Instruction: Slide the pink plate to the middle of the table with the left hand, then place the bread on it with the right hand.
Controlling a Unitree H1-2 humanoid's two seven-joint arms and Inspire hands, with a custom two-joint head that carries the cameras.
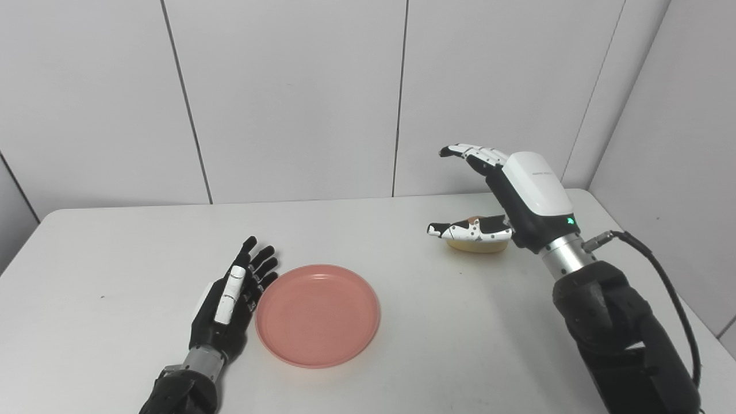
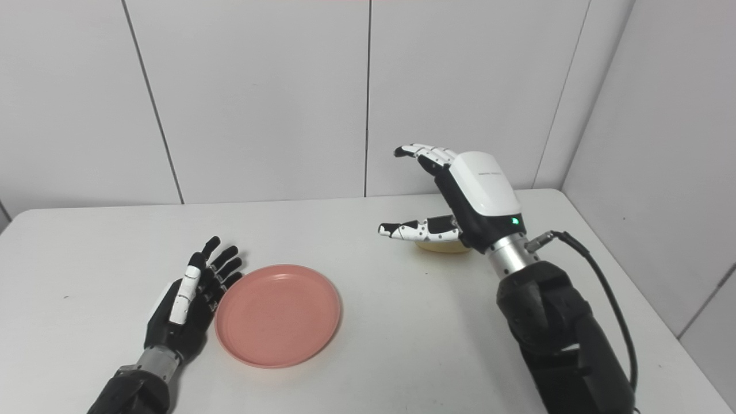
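- One pink plate (image 1: 317, 315) lay on the white table (image 1: 115, 253), left of centre.
- One left hand (image 1: 233, 299) rested just beside its left rim, fingers spread, holding nothing.
- One bread (image 1: 477, 244) sat well to the right, under the right hand (image 1: 506, 198), whose fingers and thumb stood apart above it.

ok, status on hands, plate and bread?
Left hand open, flat beside the pink plate. Right hand open over the bread, not gripped. Plate empty, path from bread to plate clear.
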